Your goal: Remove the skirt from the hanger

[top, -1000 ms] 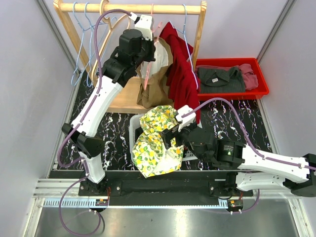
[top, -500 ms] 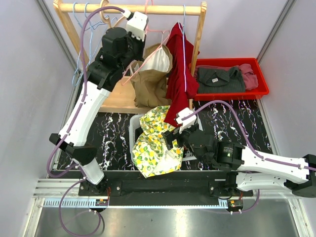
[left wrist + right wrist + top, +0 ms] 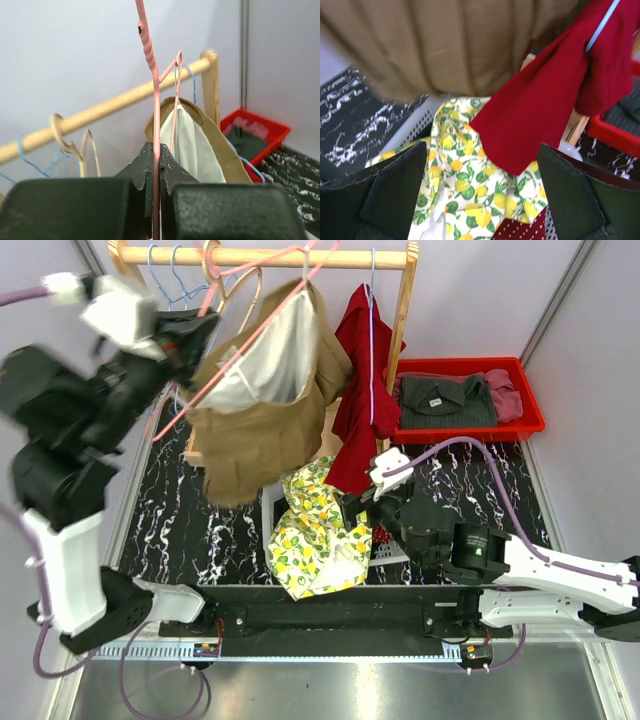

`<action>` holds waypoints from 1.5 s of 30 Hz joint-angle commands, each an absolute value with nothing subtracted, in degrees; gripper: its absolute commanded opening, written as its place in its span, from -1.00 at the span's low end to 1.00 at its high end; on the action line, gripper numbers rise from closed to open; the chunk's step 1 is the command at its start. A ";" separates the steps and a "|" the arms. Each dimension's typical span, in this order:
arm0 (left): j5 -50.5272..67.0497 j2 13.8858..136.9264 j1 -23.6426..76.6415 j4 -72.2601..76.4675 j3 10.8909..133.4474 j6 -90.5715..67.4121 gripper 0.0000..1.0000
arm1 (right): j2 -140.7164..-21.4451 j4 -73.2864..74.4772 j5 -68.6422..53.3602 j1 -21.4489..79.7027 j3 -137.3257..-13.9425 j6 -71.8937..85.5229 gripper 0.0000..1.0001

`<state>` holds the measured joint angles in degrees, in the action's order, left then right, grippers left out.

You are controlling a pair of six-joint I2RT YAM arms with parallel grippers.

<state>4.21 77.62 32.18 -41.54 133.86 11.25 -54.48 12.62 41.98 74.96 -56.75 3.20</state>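
A tan skirt (image 3: 262, 415) with a white lining hangs from a pink hanger (image 3: 232, 350), held up close to the top camera. It also shows in the left wrist view (image 3: 200, 145) and across the top of the right wrist view (image 3: 460, 45). My left gripper (image 3: 156, 165) is shut on the pink hanger's wire (image 3: 155, 100). In the top view the left gripper (image 3: 185, 335) is raised at the upper left. My right gripper (image 3: 352, 508) is open and empty, well above the lemon-print cloth (image 3: 470, 175).
A wooden rail (image 3: 260, 257) holds blue and cream hangers (image 3: 170, 280) and a red garment (image 3: 362, 390). A red bin (image 3: 470, 395) of clothes sits at back right. A white basket (image 3: 268, 500) holds the lemon-print cloth (image 3: 315, 535).
My left arm has swung up and to the left toward the camera, carrying the pink hanger and tan skirt away from the rail. The right gripper shifted slightly.
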 commanded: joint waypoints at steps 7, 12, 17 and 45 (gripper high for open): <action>15.11 67.33 32.43 -35.59 140.10 10.11 -1.00 | -48.08 6.77 39.39 75.32 -71.79 -8.61 1.00; 17.13 67.50 31.99 -36.12 140.97 8.97 -1.00 | -47.81 8.96 35.16 75.24 -74.79 -6.51 0.99; 22.49 67.59 31.55 -38.23 141.68 8.35 -1.00 | -47.81 10.28 32.44 75.32 -76.02 -6.59 1.00; 33.92 61.00 29.18 -47.11 127.26 6.95 -1.00 | -55.37 6.51 24.09 73.48 -78.40 -10.81 0.99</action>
<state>30.85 62.00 29.65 -54.02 125.71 8.51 -55.94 10.28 25.82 74.70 -78.30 -9.26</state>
